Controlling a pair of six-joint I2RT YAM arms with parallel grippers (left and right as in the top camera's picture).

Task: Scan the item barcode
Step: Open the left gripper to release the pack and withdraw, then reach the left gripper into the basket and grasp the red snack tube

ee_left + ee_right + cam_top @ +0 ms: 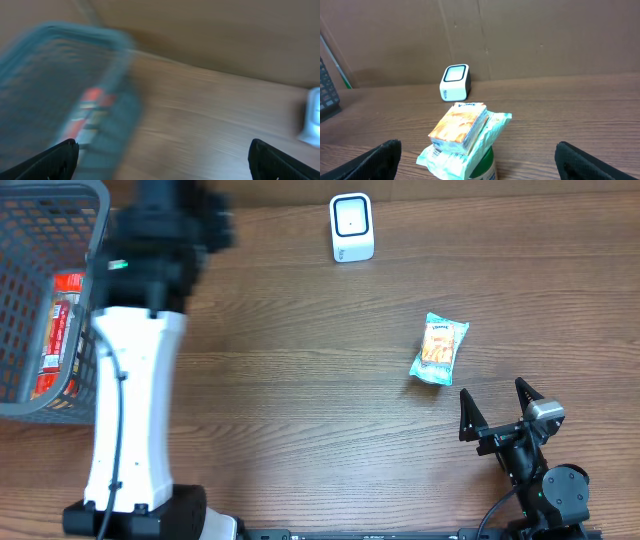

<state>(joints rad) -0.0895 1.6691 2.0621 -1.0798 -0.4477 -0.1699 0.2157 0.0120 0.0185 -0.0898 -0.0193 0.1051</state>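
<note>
The right gripper (494,392) is seen from overhead at the near right edge of the table (300,380), its jaws spread wide and nothing held between them. The packet (440,350) rests tilted on a green-and-white container just beyond the fingertips and is not touched. The scanner (352,227) stands at the far edge, well apart from the packet. At the left, a basket (25,290) holds a red pack (60,330). The left arm (135,380) is stretched towards the basket's rim, and its gripper cannot be made out under the blurred wrist.

In the left wrist view, which is heavily smeared, the left gripper (162,157) is shown with its fingers far apart and empty. The basket (75,30) lies ahead to the left with the red pack (92,100) inside, and the scanner (312,120) is caught at the right edge.

In the right wrist view, the packet (460,125) is found just ahead of the open fingers with its orange face up. No barcode can be made out on it. The scanner (455,82) stands behind it.

The task is judged to be at its start: nothing is grasped and nothing is presented to the scanner. An item has yet to be picked up, carried over and turned with its code to the window. Whether the packet or the red pack is meant cannot be settled.
</note>
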